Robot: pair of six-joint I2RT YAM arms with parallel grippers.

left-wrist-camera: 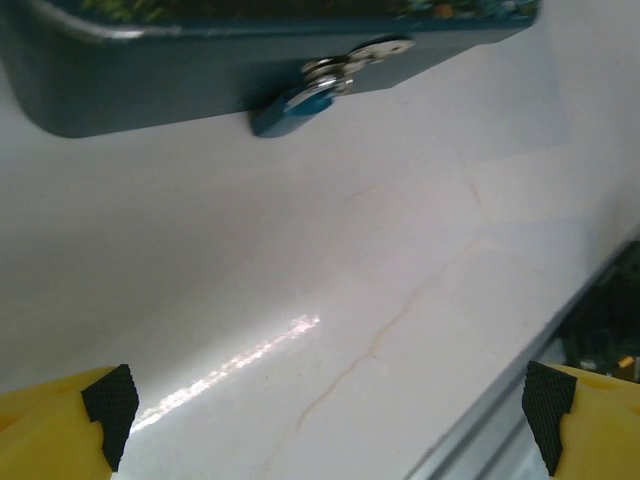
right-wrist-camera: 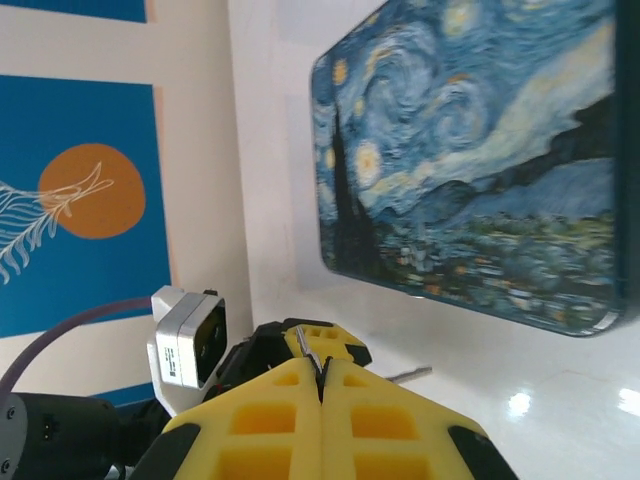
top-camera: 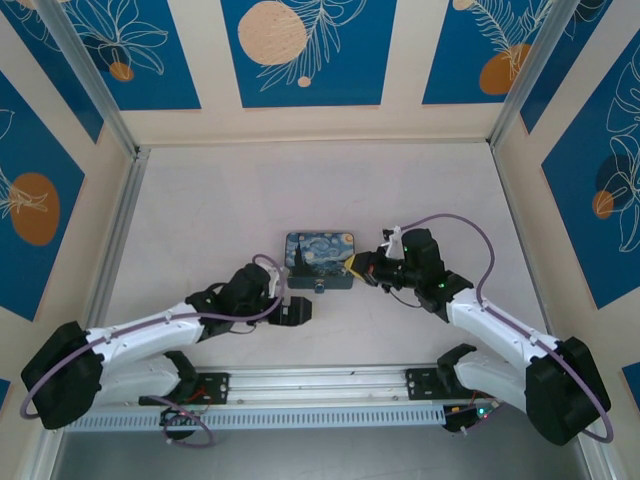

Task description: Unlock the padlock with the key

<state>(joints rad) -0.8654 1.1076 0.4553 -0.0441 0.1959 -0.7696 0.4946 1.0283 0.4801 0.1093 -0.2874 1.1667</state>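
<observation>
— Count them, big to small?
— One painted tin (top-camera: 318, 256). Two grippers: left gripper (left-wrist-camera: 325, 420) spread wide, right gripper (right-wrist-camera: 322, 368) pressed together.
— The small things?
— One padlock (left-wrist-camera: 293, 107), hanging at the tin's front clasp (left-wrist-camera: 362, 54), facing the left gripper. One key (right-wrist-camera: 306, 352), pinched in the right gripper beside the tin.

Desk (left-wrist-camera: 400, 300): pale stone-look top, glossy, faint veins, glare streak lower left. Tin (left-wrist-camera: 150, 90): smooth painted metal, lid print shiny; padlock (left-wrist-camera: 295, 108) bluish metal, satin sheen. Left pincer (left-wrist-camera: 330, 420): yellow plastic, black textured pads (left-wrist-camera: 108, 405); key (right-wrist-camera: 306, 358), nipped in right pincer (right-wrist-camera: 322, 372), thin grey metal.
</observation>
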